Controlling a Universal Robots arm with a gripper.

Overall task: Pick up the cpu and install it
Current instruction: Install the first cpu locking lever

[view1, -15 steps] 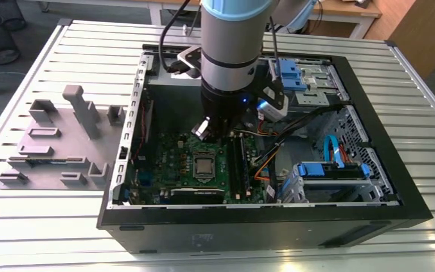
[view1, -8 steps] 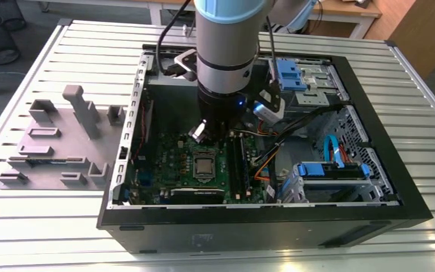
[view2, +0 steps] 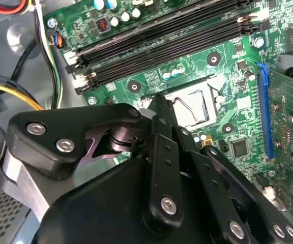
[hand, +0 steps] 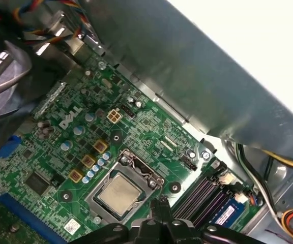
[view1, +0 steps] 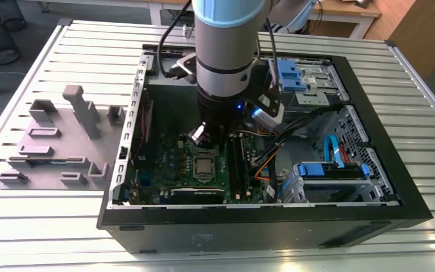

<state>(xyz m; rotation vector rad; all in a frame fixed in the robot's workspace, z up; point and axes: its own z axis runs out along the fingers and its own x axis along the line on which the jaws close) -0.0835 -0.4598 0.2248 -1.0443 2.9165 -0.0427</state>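
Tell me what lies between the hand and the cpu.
Nothing: in the first wrist view the hand hovers just off the cpu, socket frame edge beside.

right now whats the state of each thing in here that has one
cpu: seated flat in the socket, metal top up
socket frame: down around the cpu, metal top showing
computer case: side panel off, lying flat on the table
gripper: just above the board beside the socket, holding nothing

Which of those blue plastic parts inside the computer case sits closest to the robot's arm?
The light-blue bracket at the case's far side, right beside the arm; the other blue pieces lie nearer the front corner.
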